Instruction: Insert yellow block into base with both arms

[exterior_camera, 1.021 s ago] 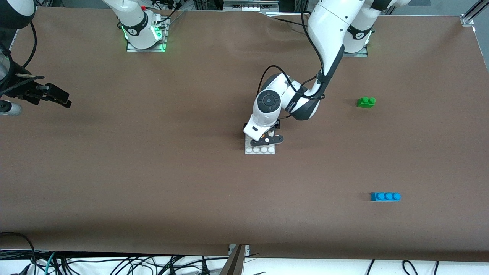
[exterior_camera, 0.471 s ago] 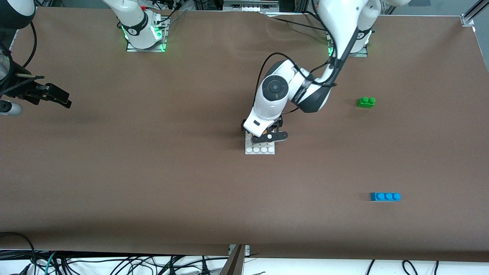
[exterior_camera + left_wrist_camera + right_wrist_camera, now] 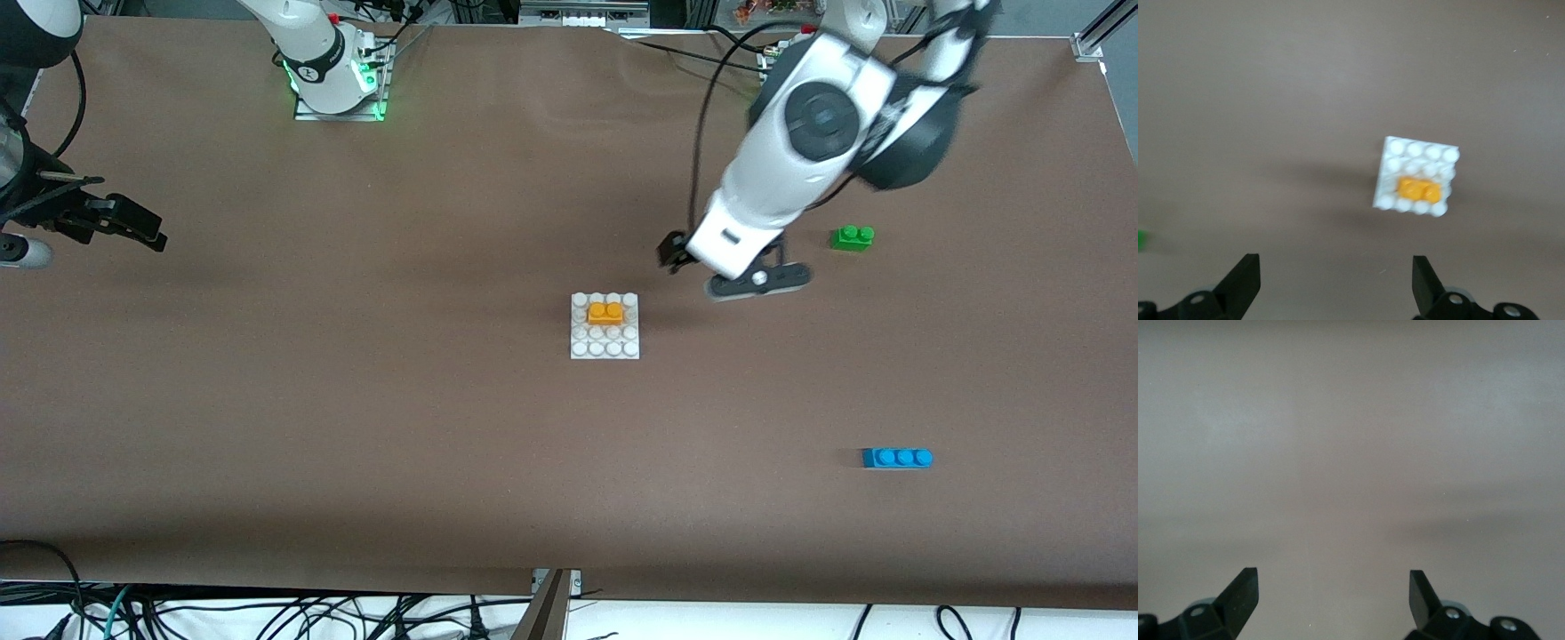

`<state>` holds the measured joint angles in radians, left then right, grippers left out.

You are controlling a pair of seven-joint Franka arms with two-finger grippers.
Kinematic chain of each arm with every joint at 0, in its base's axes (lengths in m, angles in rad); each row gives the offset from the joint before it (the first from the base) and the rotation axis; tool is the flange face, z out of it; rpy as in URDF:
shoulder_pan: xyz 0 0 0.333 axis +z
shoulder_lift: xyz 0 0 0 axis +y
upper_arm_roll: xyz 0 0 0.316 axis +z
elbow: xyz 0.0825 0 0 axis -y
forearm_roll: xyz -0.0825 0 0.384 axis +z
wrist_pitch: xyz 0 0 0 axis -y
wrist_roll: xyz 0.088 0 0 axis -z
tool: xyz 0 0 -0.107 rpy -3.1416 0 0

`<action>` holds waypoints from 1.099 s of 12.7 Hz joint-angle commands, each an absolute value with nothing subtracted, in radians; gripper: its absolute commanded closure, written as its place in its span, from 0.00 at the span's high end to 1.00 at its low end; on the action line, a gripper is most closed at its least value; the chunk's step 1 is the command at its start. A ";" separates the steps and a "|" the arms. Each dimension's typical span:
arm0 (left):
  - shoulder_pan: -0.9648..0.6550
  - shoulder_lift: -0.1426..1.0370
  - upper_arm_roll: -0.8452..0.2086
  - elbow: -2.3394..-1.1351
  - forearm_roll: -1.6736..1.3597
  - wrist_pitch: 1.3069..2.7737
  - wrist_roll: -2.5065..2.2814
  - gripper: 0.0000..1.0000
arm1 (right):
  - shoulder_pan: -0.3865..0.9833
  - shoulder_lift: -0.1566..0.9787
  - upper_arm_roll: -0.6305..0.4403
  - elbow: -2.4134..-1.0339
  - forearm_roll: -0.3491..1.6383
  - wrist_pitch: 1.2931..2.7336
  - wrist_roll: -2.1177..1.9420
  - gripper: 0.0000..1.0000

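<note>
The yellow block (image 3: 605,312) sits on the studs of the white base (image 3: 605,348) in the middle of the table, in the second row from the robots' side. My left gripper (image 3: 722,267) hangs open and empty over bare table between the base and the green brick, clear of the block. The left wrist view shows the block (image 3: 1419,189) on the base (image 3: 1395,150) some way ahead of the open left gripper (image 3: 1336,280). My right gripper (image 3: 120,222) waits open at the right arm's end of the table; in the right wrist view the right gripper (image 3: 1333,593) has only bare table under it.
A green two-stud brick (image 3: 853,237) lies toward the left arm's end, close to the left hand. A blue three-stud brick (image 3: 897,458) lies nearer the front camera at that same end. A brown mat covers the table; cables hang along its front edge.
The left arm has lifted off the base and swung up toward the left arm's end, uncovering the yellow block seated on the base. The right arm has not moved.
</note>
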<state>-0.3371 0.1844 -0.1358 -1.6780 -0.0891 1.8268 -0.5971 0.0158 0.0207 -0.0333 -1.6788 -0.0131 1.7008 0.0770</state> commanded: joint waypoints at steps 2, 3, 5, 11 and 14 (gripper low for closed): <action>-0.213 -0.024 -0.129 -1.738 -0.058 1.648 -0.297 1.00 | 0.009 0.009 -0.026 -1.687 -0.017 1.692 0.069 1.00; -0.201 -0.070 -0.105 -1.741 -0.019 1.599 -0.213 1.00 | 0.009 0.009 -0.026 -1.687 -0.017 1.693 0.069 1.00; -0.193 -0.115 -0.025 -1.738 0.009 1.560 -0.057 1.00 | 0.009 0.009 -0.026 -1.687 -0.017 1.692 0.069 1.00; -0.178 -0.100 0.044 -1.720 0.008 1.531 -0.008 1.00 | 0.009 0.009 -0.025 -1.687 -0.017 1.692 0.069 1.00; -0.135 -0.097 0.048 -1.718 -0.002 1.523 -0.005 1.00 | 0.009 0.009 -0.025 -1.687 -0.017 1.692 0.069 1.00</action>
